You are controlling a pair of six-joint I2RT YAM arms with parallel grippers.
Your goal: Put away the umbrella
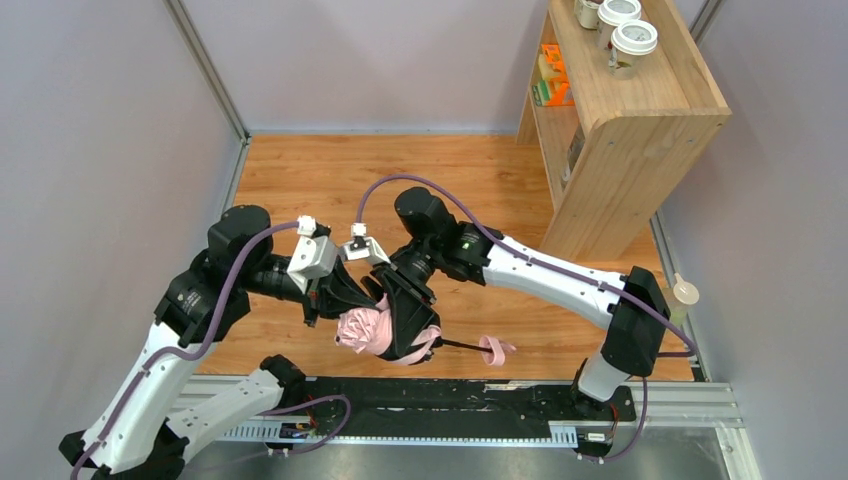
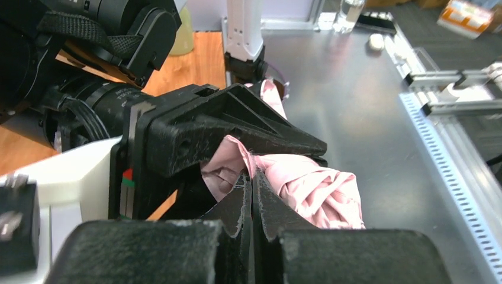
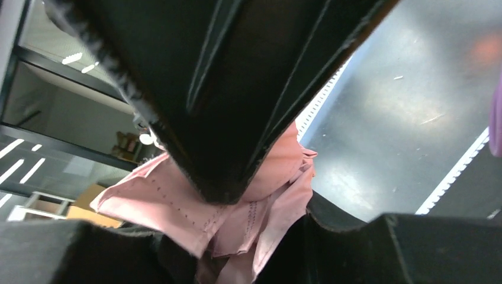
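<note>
Two grippers hold the umbrella (image 1: 362, 330), which sits well to the left of the wooden shelf (image 1: 620, 150) and nearer the arm bases than the shelf. It is lifted clear of the table.

Farthest from the shelf, the left gripper (image 1: 350, 310) meets the bunched pale pink canopy (image 2: 319, 189). Its fingers (image 2: 237, 213) are pressed together, with a fold of fabric nipped at their tips.

Next toward the shelf, the right gripper (image 1: 412, 340) is clamped over the canopy. Pink cloth is squeezed between its fingers (image 3: 219, 148).

The thin black shaft (image 1: 462, 346) projects from the canopy toward the shelf side and ends in the pink handle (image 1: 493, 349) with its loop. The handle is well apart from the shelf.

Lidded cups (image 1: 635, 38) stand on the shelf top.
</note>
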